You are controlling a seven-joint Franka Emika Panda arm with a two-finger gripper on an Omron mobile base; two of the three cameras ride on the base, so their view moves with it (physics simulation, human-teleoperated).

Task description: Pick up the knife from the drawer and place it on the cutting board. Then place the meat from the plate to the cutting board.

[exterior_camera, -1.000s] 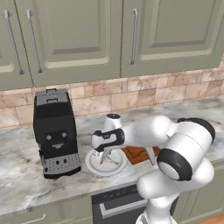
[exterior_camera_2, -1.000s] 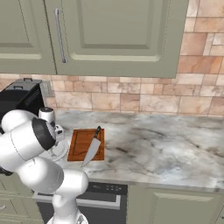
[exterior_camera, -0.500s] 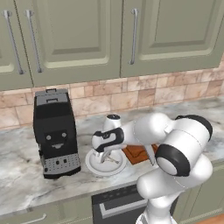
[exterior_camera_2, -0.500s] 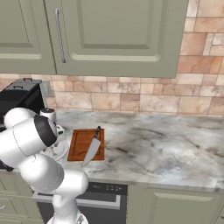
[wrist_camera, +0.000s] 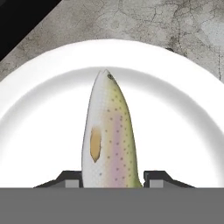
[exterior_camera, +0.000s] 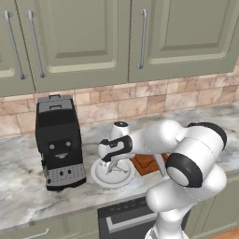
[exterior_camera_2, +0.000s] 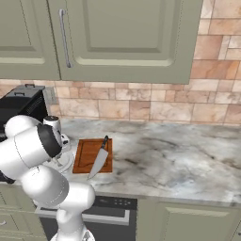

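A speckled, silvery fish-shaped piece of meat (wrist_camera: 109, 135) lies lengthwise in the middle of the round white plate (wrist_camera: 175, 113). My gripper (wrist_camera: 112, 177) is open and points down at the plate (exterior_camera: 100, 177), one fingertip on each side of the meat's near end. In the left base view the gripper (exterior_camera: 110, 165) hangs just over the plate. To the plate's right lies the reddish-brown cutting board (exterior_camera_2: 84, 157). The knife (exterior_camera_2: 99, 160) rests on it with its black handle toward the wall and its blade tip past the front edge.
A black coffee machine (exterior_camera: 58, 135) stands close to the left of the plate. The marble counter (exterior_camera_2: 179, 160) stretches to the right of the board. Below the counter are an oven front (exterior_camera: 126, 217) and a shut olive-green drawer front (exterior_camera: 32, 232).
The hand has sunk a little toward the plate and the arm's elbow has shifted slightly. The knife, board and plate have not moved.
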